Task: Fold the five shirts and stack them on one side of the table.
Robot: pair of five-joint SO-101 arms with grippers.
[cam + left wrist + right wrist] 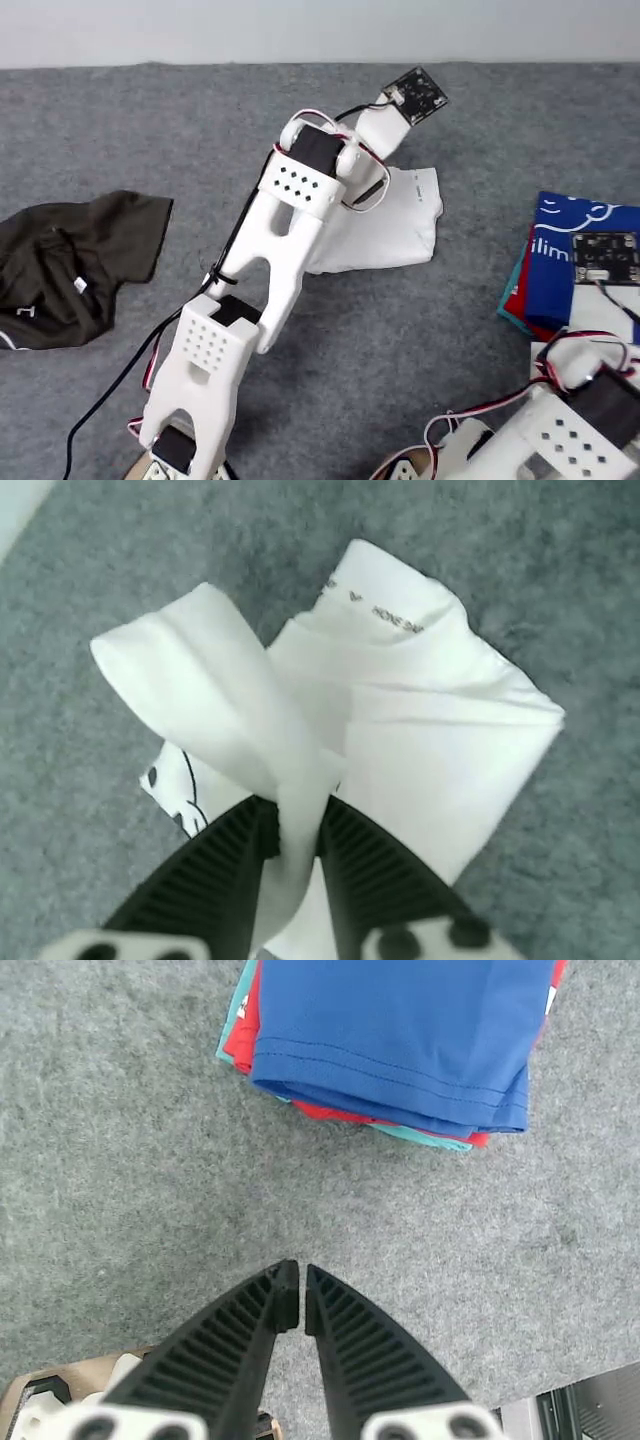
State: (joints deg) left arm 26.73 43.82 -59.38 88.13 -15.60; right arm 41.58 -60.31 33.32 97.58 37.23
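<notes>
While pinching a raised flap of the white shirt [430, 730] between the left fingers [225, 865], shut tight on the cloth, risks losing it: thin and limp, twisted to a narrow band at the grip, likely to slide out under a quick pull. Could also drag the whole bundle across the grey tabletop [400, 350] rather than turn the flap over, undoing the layers underneath. Might land the fold crooked, given the bunched, uneven edge. Lies near the middle of the tabletop, partly folded into a rough rectangle, smooth on the upper layers, with a dark drawing peeping out at one lower corner and small print at the collar end. Well apart, toward the opposite edge from the stack [400, 1030] of three folded shirts, blue on top: a crumpled dark shirt [70, 260], not yet folded. Closed on nothing above bare tabletop, just short of that stack: right fingers [240, 1345].
</notes>
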